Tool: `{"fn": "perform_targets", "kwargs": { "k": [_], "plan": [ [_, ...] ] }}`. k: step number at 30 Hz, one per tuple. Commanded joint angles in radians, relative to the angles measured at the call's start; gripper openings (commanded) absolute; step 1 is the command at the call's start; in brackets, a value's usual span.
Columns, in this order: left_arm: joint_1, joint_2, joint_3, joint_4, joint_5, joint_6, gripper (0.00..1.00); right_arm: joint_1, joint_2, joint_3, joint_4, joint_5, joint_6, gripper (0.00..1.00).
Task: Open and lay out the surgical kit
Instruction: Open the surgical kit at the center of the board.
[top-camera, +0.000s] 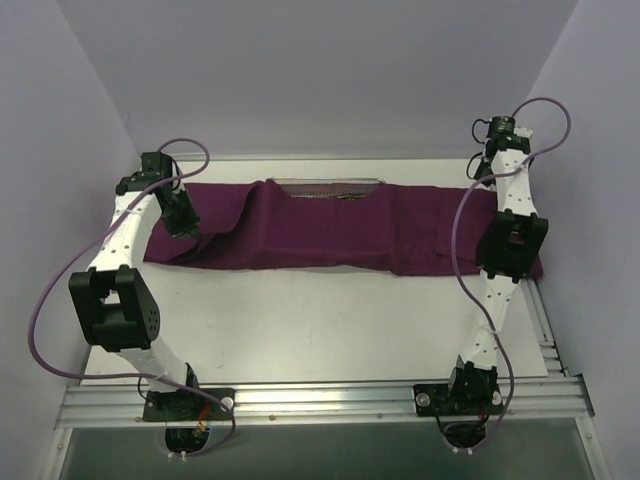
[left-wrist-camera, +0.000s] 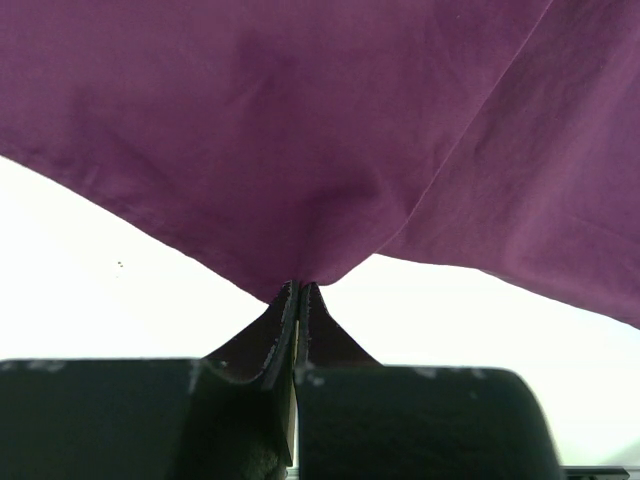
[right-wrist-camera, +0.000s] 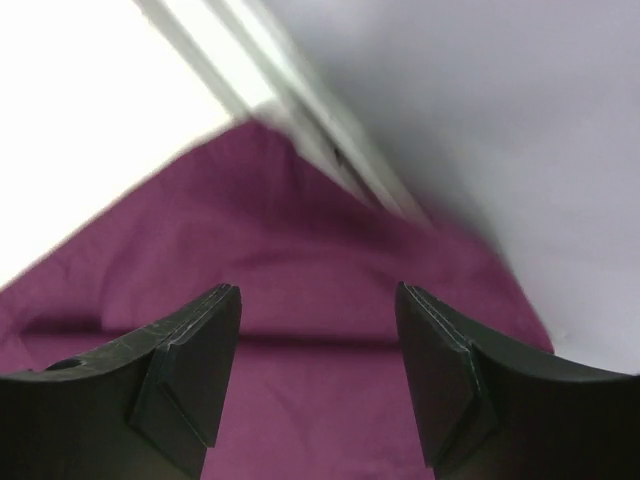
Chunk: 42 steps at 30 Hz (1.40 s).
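The cloth (top-camera: 300, 235) is a deep, plain purple, and the far tray (top-camera: 325, 186) is silver wire mesh. The table (top-camera: 320, 320) is white, arms (top-camera: 125, 240) are white with black joints, cables (top-camera: 40, 297) lilac, walls (top-camera: 320, 70) a pale greyish lavender.

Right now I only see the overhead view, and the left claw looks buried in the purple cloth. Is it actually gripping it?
Observer: Yes. Its wrist camera shows the left gripper shut, a fold of the purple cloth pinched between its fingers.
Operator: And the right claw?
Observer: The right gripper is open, nothing between its fingers, cloth beneath it.
Operator: Which part of the cloth?
Observer: A corner, lying beside the metal edge rail.
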Motion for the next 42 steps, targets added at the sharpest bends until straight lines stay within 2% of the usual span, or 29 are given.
{"fn": "perform_targets", "kwargs": {
  "k": [1, 3, 5, 10, 15, 19, 28, 33, 42],
  "plan": [
    [0.010, -0.051, 0.002, 0.016, 0.001, 0.013, 0.02, 0.067, -0.074, -0.124, -0.092, -0.001, 0.007, 0.64],
    [0.012, -0.050, 0.010, 0.013, 0.007, 0.011, 0.02, 0.113, -0.216, -0.265, -0.022, 0.022, -0.004, 0.64],
    [0.012, -0.048, 0.015, 0.016, 0.013, 0.008, 0.02, 0.112, -0.323, -0.428, 0.004, -0.056, 0.012, 0.63],
    [0.012, -0.045, 0.016, 0.013, 0.022, 0.004, 0.02, 0.111, -0.431, -0.673, 0.031, -0.295, 0.013, 0.45],
    [0.012, -0.042, 0.032, 0.004, 0.014, 0.011, 0.02, 0.135, -0.471, -0.848, 0.073, -0.359, 0.000, 0.40],
    [0.012, -0.042, 0.024, 0.010, 0.022, 0.005, 0.02, 0.166, -0.459, -0.862, 0.089, -0.414, -0.029, 0.39],
    [0.012, -0.047, 0.013, 0.007, 0.018, 0.007, 0.02, 0.195, -0.438, -0.887, 0.116, -0.397, -0.041, 0.38],
    [0.012, -0.050, 0.013, 0.009, 0.018, 0.007, 0.02, 0.195, -0.435, -0.920, 0.129, -0.380, -0.032, 0.31],
    [0.013, -0.048, 0.006, 0.010, 0.018, 0.005, 0.02, 0.195, -0.418, -0.945, 0.138, -0.345, -0.033, 0.31]
  ]
}}
